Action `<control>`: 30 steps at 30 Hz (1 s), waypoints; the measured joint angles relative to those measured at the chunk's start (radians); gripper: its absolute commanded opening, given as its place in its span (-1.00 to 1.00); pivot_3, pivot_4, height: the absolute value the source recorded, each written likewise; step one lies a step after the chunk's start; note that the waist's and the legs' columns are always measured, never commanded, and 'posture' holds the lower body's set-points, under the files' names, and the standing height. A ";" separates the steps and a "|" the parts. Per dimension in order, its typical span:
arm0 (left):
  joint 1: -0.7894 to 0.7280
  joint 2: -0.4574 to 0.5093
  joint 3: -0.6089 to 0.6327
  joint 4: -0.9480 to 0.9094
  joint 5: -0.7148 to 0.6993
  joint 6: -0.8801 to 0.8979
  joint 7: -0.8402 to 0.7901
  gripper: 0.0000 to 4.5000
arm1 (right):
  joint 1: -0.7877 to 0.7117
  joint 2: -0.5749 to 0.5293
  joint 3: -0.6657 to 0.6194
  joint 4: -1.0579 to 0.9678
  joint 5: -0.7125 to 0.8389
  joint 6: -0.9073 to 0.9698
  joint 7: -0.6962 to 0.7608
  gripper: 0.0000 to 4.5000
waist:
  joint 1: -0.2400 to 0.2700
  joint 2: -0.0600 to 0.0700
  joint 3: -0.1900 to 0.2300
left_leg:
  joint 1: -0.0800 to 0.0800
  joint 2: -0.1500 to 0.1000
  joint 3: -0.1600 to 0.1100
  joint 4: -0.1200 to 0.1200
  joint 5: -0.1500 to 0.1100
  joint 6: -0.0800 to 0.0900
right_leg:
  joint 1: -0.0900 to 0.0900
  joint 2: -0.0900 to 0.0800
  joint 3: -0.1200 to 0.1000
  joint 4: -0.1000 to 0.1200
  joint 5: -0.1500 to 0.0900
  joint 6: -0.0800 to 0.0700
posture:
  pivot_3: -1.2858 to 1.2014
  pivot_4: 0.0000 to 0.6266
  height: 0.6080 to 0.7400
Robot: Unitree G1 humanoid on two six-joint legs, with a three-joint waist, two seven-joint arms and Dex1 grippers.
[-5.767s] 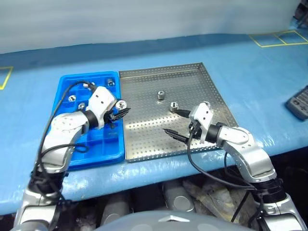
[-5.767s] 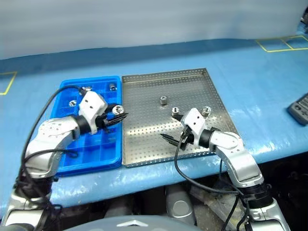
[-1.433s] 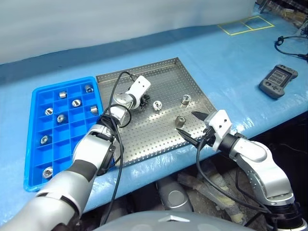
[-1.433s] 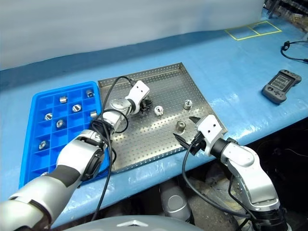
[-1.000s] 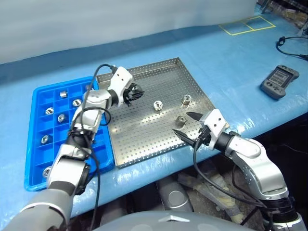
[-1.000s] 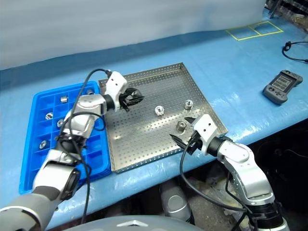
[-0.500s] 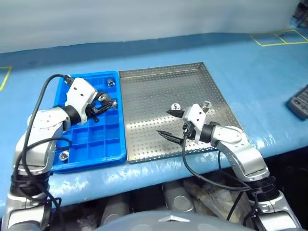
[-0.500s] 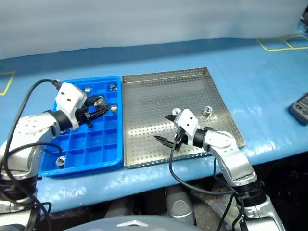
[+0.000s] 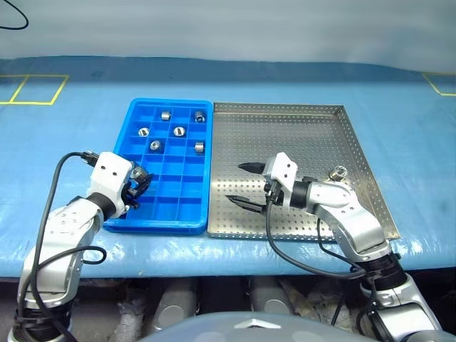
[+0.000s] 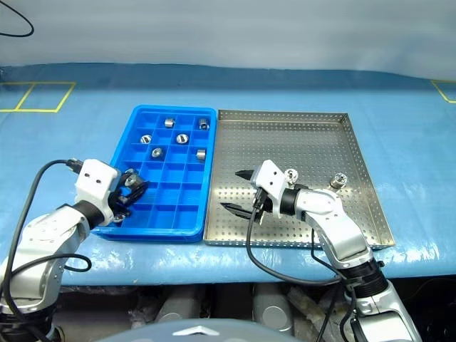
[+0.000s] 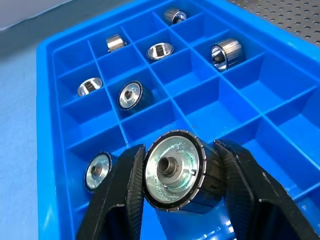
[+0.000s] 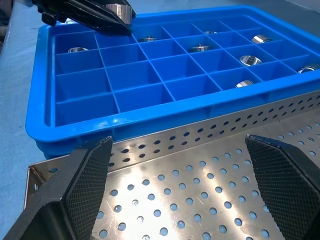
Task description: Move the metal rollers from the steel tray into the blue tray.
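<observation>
- The left gripper (image 11: 176, 187) clamps a metal roller (image 11: 172, 170) over the blue tray's (image 9: 135, 222) left side.
- The right gripper (image 9: 242, 185) hangs with fingers wide over the steel tray's (image 9: 299, 231) near left part.
- Another roller (image 9: 337, 172) sits beside that tray's right edge.

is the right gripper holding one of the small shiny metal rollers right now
No, the right gripper stands open over the perforated steel tray.

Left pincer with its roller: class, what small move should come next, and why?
Probably lower and release. The left pincer grips a metal roller above the cells at the blue tray's left side, so it likely only needs setting down there.
</observation>
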 measured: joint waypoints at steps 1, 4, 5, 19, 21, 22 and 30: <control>-0.002 -0.003 -0.002 0.011 0.000 -0.002 0.008 -0.09 | 0.000 -0.001 0.000 0.000 0.000 0.000 0.000 1.00 | 0.000 0.000 0.000 | 0.000 0.000 0.000 0.000 0.000 0.000 | 0.000 0.000 0.000 0.000 0.000 0.000 | -0.04 -0.52 1.00; -0.009 -0.018 -0.026 0.059 0.002 -0.006 0.019 -0.09 | 0.002 -0.001 0.000 -0.001 0.000 0.000 -0.001 1.00 | -0.001 0.000 0.000 | 0.000 0.000 0.000 0.000 0.000 0.000 | 0.000 0.004 -0.001 0.000 0.000 -0.001 | -0.05 -0.52 1.00; -0.012 -0.018 -0.037 0.071 0.003 -0.006 0.023 -0.09 | 0.002 -0.001 0.000 -0.001 0.000 0.000 -0.001 1.00 | -0.002 0.000 0.000 | 0.000 0.000 0.000 0.000 0.000 0.000 | 0.000 0.005 -0.001 0.000 0.000 -0.001 | -0.05 -0.52 1.00; -0.025 -0.004 -0.076 0.095 0.026 -0.013 0.033 0.86 | 0.032 -0.007 -0.007 -0.013 0.000 0.004 -0.028 1.00 | -0.007 0.000 0.000 | 0.000 0.001 -0.001 0.000 0.000 0.000 | 0.000 0.004 -0.001 0.001 0.000 -0.001 | -0.06 -0.52 1.00; -0.035 -0.023 -0.075 0.095 0.013 -0.035 0.026 0.86 | 0.032 -0.004 -0.010 -0.013 -0.002 0.004 -0.045 1.00 | -0.006 0.000 0.000 | 0.000 0.001 -0.001 0.000 0.001 0.000 | 0.000 0.004 -0.001 0.001 0.000 -0.001 | -0.06 -0.52 1.00; -0.042 -0.037 -0.074 0.095 -0.004 -0.057 0.011 0.86 | 0.032 -0.001 -0.016 -0.013 -0.005 0.003 -0.057 1.00 | -0.005 0.000 0.000 | 0.000 0.000 -0.001 0.000 0.001 -0.001 | 0.000 0.003 -0.001 0.001 0.000 -0.001 | -0.06 -0.52 1.00; -0.112 -0.094 -0.171 0.050 -0.140 -0.230 -0.163 0.86 | 0.034 -0.018 -0.084 -0.002 -0.052 0.038 -0.176 1.00 | -0.008 0.001 -0.001 | 0.000 0.000 0.000 0.000 0.002 -0.003 | 0.000 0.001 -0.001 0.000 0.000 -0.002 | -0.09 -0.52 1.00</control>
